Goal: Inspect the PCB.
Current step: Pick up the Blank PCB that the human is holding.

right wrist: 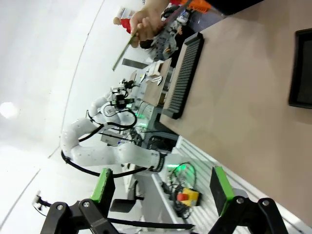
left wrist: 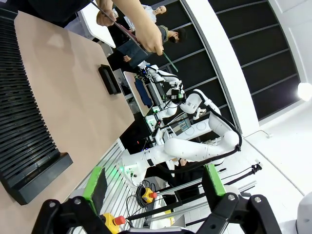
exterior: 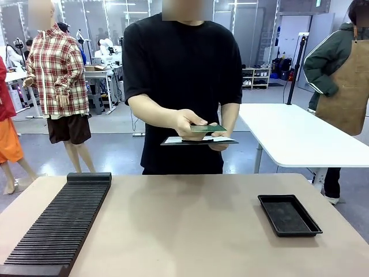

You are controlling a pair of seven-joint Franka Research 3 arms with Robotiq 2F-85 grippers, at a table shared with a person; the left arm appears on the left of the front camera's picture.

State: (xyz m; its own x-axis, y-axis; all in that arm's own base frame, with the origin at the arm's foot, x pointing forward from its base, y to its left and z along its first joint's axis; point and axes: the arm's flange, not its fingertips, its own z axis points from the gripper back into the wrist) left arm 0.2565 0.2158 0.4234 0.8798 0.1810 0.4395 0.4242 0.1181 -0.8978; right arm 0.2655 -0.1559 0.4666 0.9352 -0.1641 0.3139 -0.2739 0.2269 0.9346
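Front view: one PCB (exterior: 209,128) in one hand (exterior: 189,122), one tray (exterior: 288,216); left end effector (left wrist: 153,180) and right end effector (right wrist: 161,186) gape empty.

Beige table (exterior: 300,138), grey floor (exterior: 115,153)

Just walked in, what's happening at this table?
A person across the table holds the PCB in one hand, just above a clipboard resting on the other hand, apparently looking it over. The left gripper and right gripper are open and empty, far from the board. A black slotted rack and a black tray lie on the table.
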